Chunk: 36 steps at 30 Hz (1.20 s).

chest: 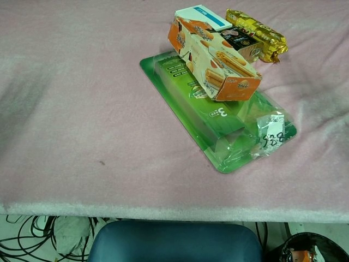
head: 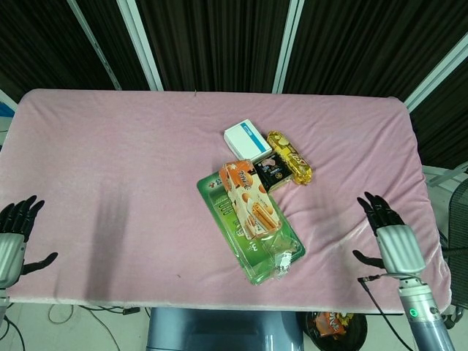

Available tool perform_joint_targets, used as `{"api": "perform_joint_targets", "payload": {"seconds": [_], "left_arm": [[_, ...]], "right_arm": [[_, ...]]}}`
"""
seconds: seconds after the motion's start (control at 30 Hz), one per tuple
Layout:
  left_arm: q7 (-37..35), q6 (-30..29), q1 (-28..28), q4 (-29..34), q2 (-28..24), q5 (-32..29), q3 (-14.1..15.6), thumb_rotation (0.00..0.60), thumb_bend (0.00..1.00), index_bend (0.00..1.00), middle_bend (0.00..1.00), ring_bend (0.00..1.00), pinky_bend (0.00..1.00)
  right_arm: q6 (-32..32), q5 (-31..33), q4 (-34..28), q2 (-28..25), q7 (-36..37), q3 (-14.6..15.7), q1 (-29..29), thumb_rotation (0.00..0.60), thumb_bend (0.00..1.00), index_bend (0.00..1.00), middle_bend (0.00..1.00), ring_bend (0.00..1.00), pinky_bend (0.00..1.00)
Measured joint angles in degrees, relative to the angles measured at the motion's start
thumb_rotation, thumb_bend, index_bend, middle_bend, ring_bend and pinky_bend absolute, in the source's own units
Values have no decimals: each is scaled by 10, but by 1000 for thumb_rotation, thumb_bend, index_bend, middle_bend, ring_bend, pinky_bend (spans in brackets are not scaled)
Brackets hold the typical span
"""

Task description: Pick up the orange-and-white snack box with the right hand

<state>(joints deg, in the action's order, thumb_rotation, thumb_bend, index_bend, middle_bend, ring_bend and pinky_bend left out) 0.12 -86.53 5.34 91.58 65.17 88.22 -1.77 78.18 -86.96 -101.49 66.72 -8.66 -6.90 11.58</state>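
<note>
Pink-clothed desk [head: 131,161], dark slatted wall behind. Orange-and-white snack box [head: 249,199] is stacked on green pack [chest: 218,128], mid-desk. Right hand [head: 387,234] empty, fingers spread, near edge; left hand [head: 14,238] likely likewise.

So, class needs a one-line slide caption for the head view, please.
Orange-and-white snack box lying on a green package, right hand open nearby over the pink tablecloth.
</note>
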Motion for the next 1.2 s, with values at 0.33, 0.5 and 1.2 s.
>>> {"api": "perform_joint_targets", "payload": {"seconds": [0.33, 0.5, 1.2], "left_arm": [[13, 4, 1, -1, 6, -7, -2, 600, 0, 0, 0, 0, 0], [19, 9, 3, 1, 7, -12, -4, 600, 0, 0, 0, 0, 0], [-11, 10, 5, -4, 1, -5, -2, 600, 0, 0, 0, 0, 0]], "right_arm": [[-99, 154, -76, 50, -77, -64, 86, 600, 84, 0, 0, 0, 230], [-126, 268, -141, 56, -103, -94, 121, 600, 83, 0, 0, 0, 230], [-56, 684, -146, 189, -344, -174, 385, 600, 49, 0, 0, 0, 184]]}}
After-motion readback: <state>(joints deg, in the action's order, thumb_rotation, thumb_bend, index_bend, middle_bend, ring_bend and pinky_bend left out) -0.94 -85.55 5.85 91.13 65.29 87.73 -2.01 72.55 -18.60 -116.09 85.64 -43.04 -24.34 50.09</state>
